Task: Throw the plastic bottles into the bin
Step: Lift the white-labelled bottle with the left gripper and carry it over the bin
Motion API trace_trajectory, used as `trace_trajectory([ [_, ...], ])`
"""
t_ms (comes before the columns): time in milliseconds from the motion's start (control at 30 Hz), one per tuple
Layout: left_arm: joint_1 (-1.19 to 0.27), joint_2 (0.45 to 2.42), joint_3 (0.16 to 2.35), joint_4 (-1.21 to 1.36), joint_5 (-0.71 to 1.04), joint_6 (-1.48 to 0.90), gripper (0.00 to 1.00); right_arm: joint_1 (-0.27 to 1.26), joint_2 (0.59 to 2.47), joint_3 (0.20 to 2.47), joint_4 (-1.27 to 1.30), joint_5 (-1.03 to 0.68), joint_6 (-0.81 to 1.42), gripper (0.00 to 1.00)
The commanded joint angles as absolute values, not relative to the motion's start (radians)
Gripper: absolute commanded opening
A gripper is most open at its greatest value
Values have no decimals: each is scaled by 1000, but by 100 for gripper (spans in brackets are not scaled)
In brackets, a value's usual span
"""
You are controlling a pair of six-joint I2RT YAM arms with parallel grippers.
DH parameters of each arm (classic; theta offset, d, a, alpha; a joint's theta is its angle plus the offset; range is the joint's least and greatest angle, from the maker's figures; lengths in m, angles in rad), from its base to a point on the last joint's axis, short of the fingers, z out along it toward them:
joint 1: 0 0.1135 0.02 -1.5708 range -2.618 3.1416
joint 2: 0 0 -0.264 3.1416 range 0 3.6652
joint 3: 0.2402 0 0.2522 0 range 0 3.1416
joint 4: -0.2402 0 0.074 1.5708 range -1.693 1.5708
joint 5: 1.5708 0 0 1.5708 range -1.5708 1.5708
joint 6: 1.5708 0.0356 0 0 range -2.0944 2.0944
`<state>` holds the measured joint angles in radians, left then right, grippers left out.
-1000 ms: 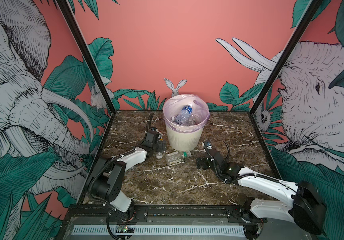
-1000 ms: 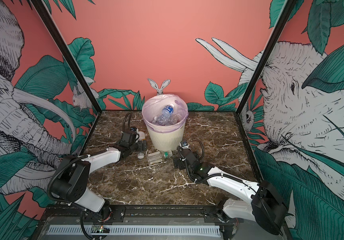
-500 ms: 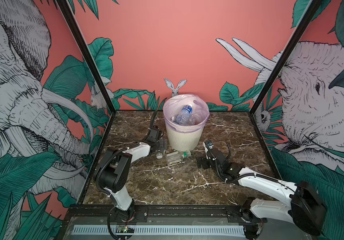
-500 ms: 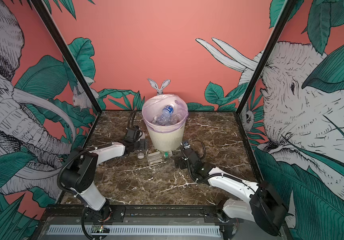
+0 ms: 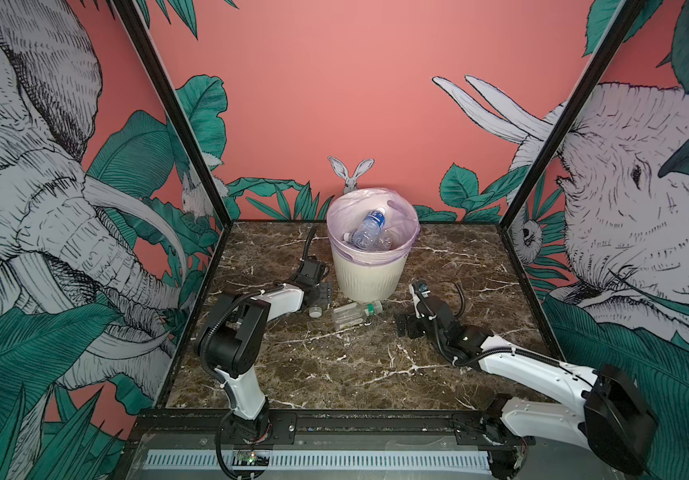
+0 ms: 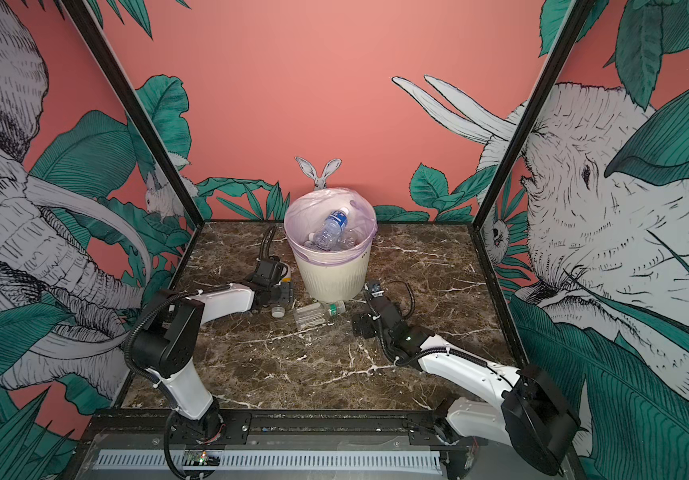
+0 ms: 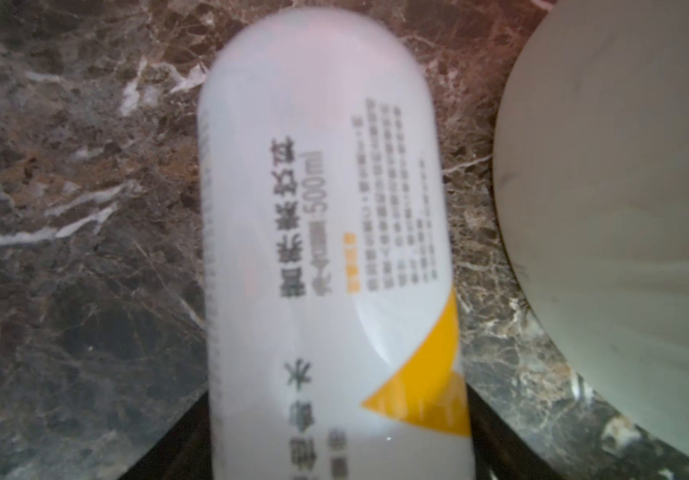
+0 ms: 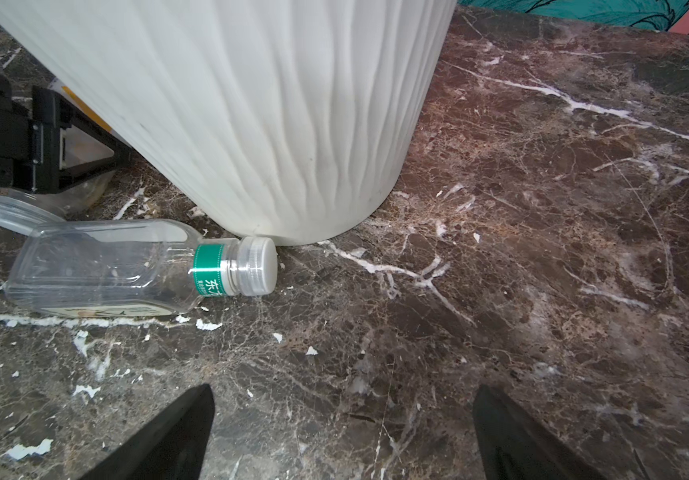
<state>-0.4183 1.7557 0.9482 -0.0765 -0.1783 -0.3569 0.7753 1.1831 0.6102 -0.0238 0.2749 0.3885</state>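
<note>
The white-and-yellow bottle [image 7: 326,208] lies on its side on the tabletop [image 5: 334,374], just beside the bin [image 5: 369,278] on the side facing the left edge. Its white cap [image 5: 315,311] points toward the front edge. My left gripper [image 5: 322,293] is down over it. In the left wrist view the dark fingers [image 7: 199,436] press against both flanks of the bottle, so the gripper is partly closed on it while it rests on the marble.

A second one, the green-banded bottle [image 8: 106,266], is clear and lies on its side in front of the bin, its cap right at the bin's foot; whether they touch I cannot tell. It shows in both top views [image 6: 315,313].

The bin stands near the middle of the back edge, its pale pink bag [image 5: 411,224] folded over the rim. Inside, a blue-labelled bottle [image 5: 369,224] lies slanted on top of other clear ones.

My right gripper [image 8: 342,436] hangs low over bare marble toward the right of the green-banded bottle. Its fingers are spread wide and nothing sits between them.
</note>
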Motion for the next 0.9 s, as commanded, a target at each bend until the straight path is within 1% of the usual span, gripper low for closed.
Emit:
trace_trajectory([
  [0, -416, 1722, 910, -68, -189, -349, 69, 769, 1178, 600, 11, 273, 383, 99],
  [167, -416, 1650, 854, -36, -184, -330, 61, 768, 1186, 600, 17, 273, 382, 99],
  [267, -416, 1572, 806, -27, -180, -322, 53, 767, 1193, 600, 19, 273, 382, 99],
  [333, -416, 1511, 770, -20, -177, -320, 50, 767, 1193, 601, 21, 272, 382, 99],
  [600, -416, 1251, 642, -34, -85, -288, 50, 767, 1198, 600, 26, 261, 384, 99],
  [867, -417, 960, 550, -133, -1, -238, 52, 767, 1186, 592, 31, 249, 387, 99],
])
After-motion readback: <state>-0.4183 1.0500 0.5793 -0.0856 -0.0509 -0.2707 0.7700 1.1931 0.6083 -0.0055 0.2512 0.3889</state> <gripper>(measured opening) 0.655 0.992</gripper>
